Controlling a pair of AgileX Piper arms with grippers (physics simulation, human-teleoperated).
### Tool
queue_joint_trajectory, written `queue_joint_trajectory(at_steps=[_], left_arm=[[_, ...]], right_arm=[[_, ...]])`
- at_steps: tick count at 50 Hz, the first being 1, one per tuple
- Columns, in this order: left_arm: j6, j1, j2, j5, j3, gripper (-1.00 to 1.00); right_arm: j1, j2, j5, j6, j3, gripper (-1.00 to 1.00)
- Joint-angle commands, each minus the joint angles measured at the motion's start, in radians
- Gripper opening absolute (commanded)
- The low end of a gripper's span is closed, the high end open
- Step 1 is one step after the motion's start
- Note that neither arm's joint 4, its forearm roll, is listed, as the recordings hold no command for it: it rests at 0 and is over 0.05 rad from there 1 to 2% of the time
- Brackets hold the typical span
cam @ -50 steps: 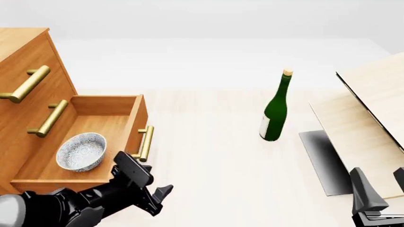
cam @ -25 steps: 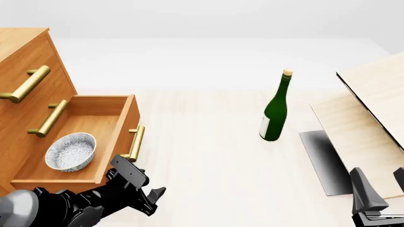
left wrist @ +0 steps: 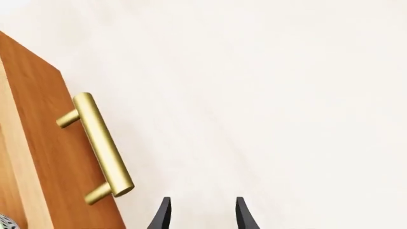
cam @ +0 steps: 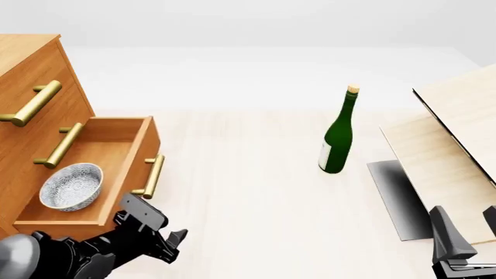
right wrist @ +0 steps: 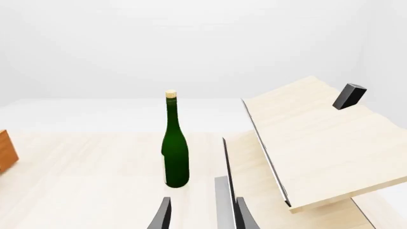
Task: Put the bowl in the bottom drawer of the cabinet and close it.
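Item 1, the cabinet (cam: 27, 87): stood at nine to ten o'clock on your table (cam: 256, 192), orange-brown wood, two upper drawer fronts flush and each with a brass bar.

Item 2, the bottom drawer (cam: 116, 136): partly pulled out toward three o'clock, interior exposed from above. Its brass handle (cam: 151, 175) ran along the outer face; your left wrist view showed the same handle (left wrist: 98, 145) close by on the drawer front (left wrist: 51, 157).

Item 3, the bowl (cam: 71, 186): white with grey speckle, upright inside the bottom drawer, resting on its floor toward the near side wall. A sliver of its rim (left wrist: 5, 220) appeared at the edge of your left wrist view.

Item 4, your left gripper (cam: 155, 232): at seven o'clock, just beside the drawer's near front corner and below the handle. Fingers stood slightly apart with nothing between them. I could not tell whether it touched the drawer front.

Item 5, your right gripper (right wrist: 200, 214): at five o'clock, low at the frame edge. Fingers parted, nothing held.

Item 6, a green wine bottle (cam: 338, 136): upright with cork, at one to two o'clock of table centre, well apart from the cabinet.

Item 7, pale wooden boards (cam: 445, 145): at three o'clock, tilted, one above another.
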Motion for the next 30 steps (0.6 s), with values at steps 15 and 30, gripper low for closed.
queue_joint_trajectory(at_steps=[15, 30], left_arm=[[0.054, 0.131, -0.025, -0.023, 0.045, 1.0], [0.071, 0.18, -0.004, -0.048, 0.054, 1.0]], right_arm=[[0.0, -0.001, 0.0, 0.0, 0.001, 1.0], [0.0, -0.001, 0.0, 0.0, 0.001, 1.0]])
